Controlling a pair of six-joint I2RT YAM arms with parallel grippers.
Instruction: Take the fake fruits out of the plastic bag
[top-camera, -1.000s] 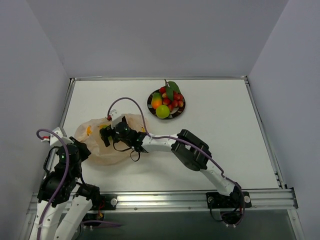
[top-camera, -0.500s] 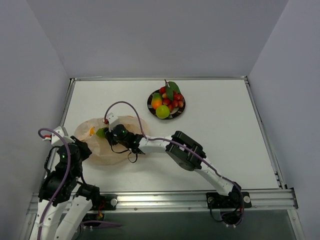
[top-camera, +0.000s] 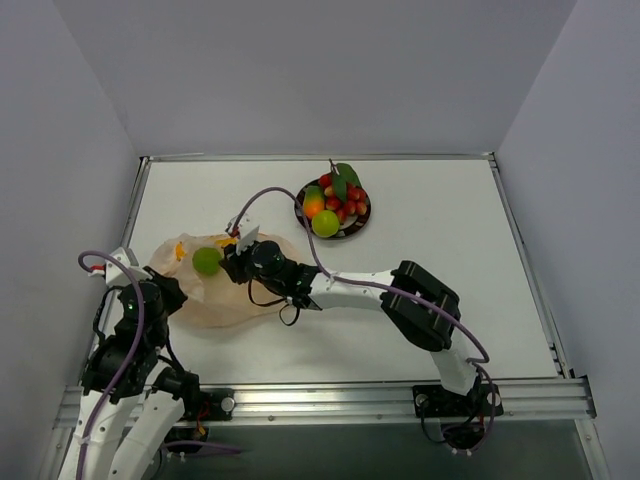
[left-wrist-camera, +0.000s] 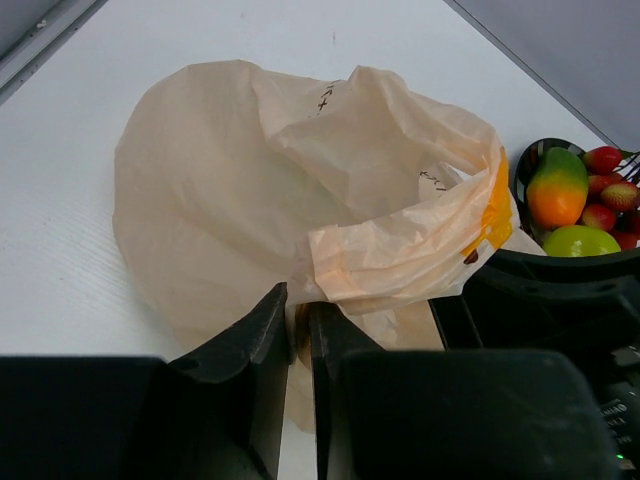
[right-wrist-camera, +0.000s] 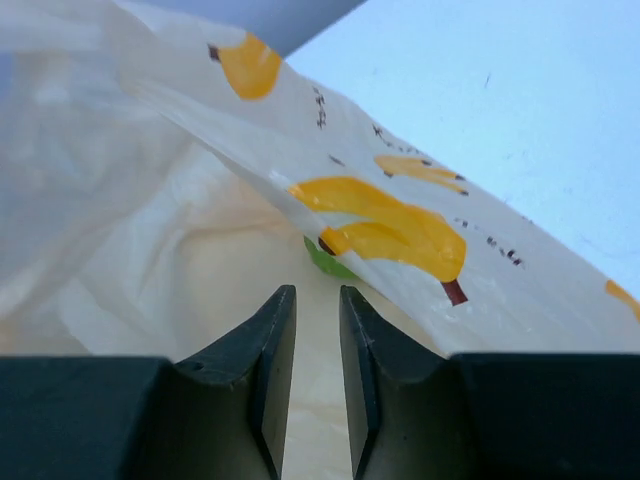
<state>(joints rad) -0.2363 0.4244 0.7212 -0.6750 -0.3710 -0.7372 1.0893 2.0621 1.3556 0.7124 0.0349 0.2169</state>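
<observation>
The plastic bag (top-camera: 215, 295) (left-wrist-camera: 230, 190) lies crumpled at the table's left, peach-tan with orange-yellow marks (right-wrist-camera: 390, 225). My left gripper (left-wrist-camera: 298, 300) (top-camera: 165, 295) is shut on a fold of the bag's near edge. A lime-green ball (top-camera: 207, 261) (right-wrist-camera: 328, 262) rests in the bag's mouth, half hidden by the printed rim. My right gripper (right-wrist-camera: 318, 292) (top-camera: 236, 263) points into the mouth just short of that ball, its jaws a narrow gap apart with nothing between them. On the plate (top-camera: 362, 222) lie a mango (top-camera: 314, 203), red berries (top-camera: 345, 200) and a green ball (top-camera: 325, 223).
The dark-rimmed plate (left-wrist-camera: 522, 165) with its fruits stands behind and to the right of the bag. Raised metal rails (top-camera: 520, 250) border the white table. The right arm's cable (top-camera: 290, 195) loops above the bag towards the plate.
My right gripper's jaws went from wide apart to a narrow gap, and it rose a little. The green ball now shows plainly in the bag's mouth.
</observation>
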